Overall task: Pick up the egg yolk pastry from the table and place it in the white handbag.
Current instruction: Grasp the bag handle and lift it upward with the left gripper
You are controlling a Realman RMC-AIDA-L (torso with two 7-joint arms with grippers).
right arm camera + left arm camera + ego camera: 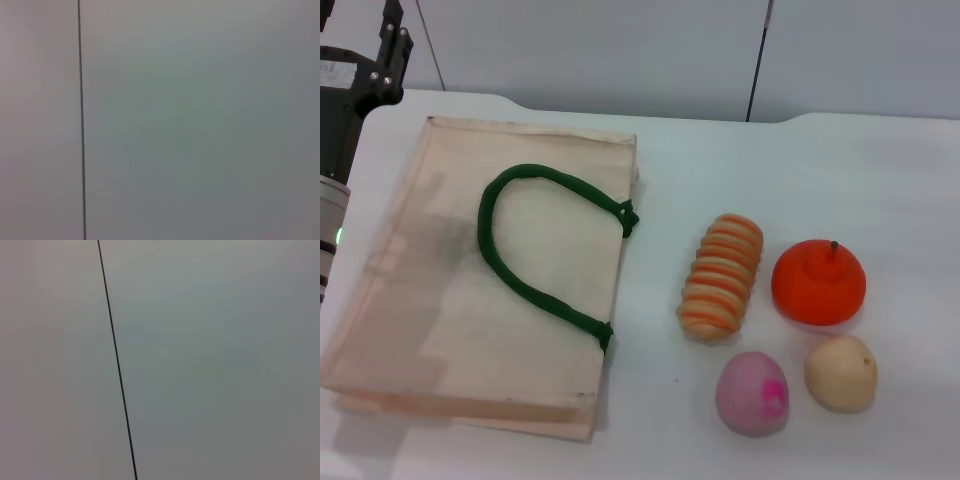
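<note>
The egg yolk pastry (841, 372), a small pale cream-tan ball, lies on the white table at the front right in the head view. The white handbag (440, 330) lies flat on the left, its green rope handle (535, 250) on top. My left gripper (392, 45) is raised at the far left, above the bag's far corner and far from the pastry. The right gripper is out of view. Both wrist views show only a plain grey wall with a dark seam.
A pink-purple ball (752, 393) sits just left of the pastry. An orange fruit (818, 281) lies behind the pastry, and a ridged orange-striped bread (722, 276) lies between the fruit and the bag. The table's far edge (720, 120) meets a grey wall.
</note>
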